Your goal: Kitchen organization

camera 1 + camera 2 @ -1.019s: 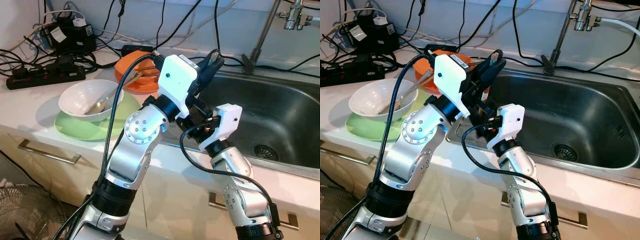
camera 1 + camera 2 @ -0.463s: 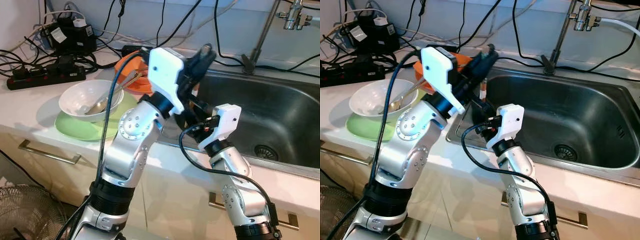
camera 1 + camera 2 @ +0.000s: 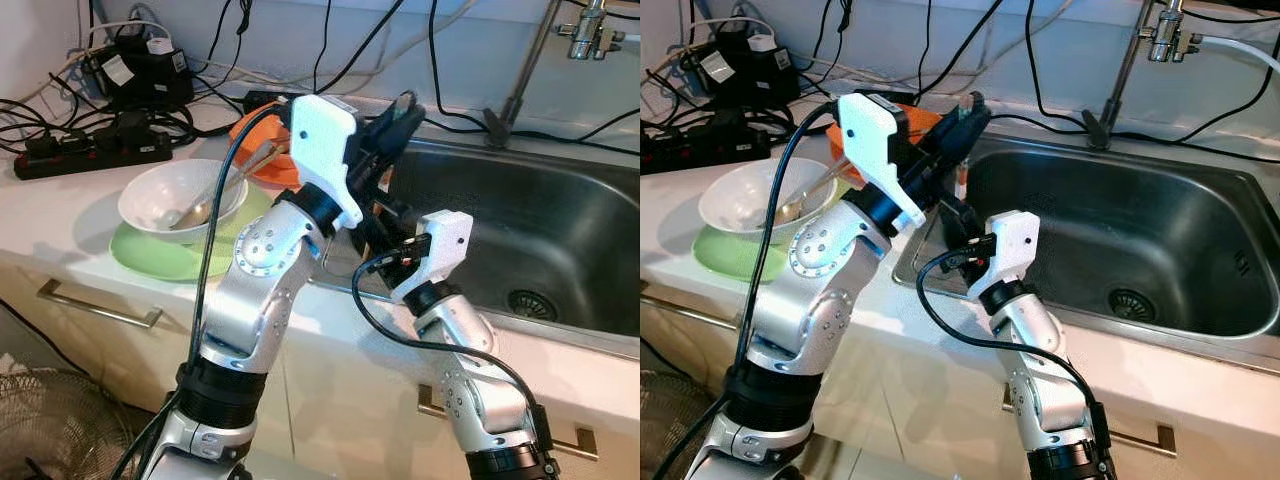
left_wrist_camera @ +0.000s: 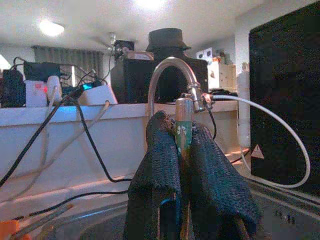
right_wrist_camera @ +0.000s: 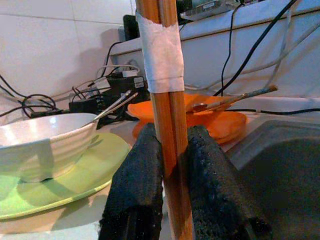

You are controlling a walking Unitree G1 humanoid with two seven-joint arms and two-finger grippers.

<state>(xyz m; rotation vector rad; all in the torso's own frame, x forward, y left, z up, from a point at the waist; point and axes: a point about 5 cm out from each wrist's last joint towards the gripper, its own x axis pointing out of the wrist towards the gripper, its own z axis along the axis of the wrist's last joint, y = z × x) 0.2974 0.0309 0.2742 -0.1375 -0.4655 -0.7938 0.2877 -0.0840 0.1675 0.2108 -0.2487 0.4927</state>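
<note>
A pair of wooden chopsticks (image 5: 157, 55), bound with white tape, stands upright over the sink's left rim. My left gripper (image 3: 970, 110) is shut on their upper end, and in the left wrist view the chopsticks (image 4: 183, 120) rise between its fingers (image 4: 160, 165). Just below, my right gripper (image 3: 955, 215) is shut on the lower part, with its pads (image 5: 140, 180) pressed to both sides of the wood. A white bowl (image 3: 180, 195) holding a spoon (image 3: 205, 208) sits on a green plate (image 3: 160, 258) on the counter to the left.
An orange plate (image 3: 265, 150) with utensils lies behind the bowl. The steel sink (image 3: 540, 230) and its tap (image 3: 590, 30) are on the right. Power strips and cables (image 3: 90, 150) crowd the back left counter. Cabinet handles (image 3: 95, 305) run below the counter edge.
Both grippers, shut on the chopsticks, have shifted a little left, from over the sink basin toward its left rim. The left wrist has turned slightly.
</note>
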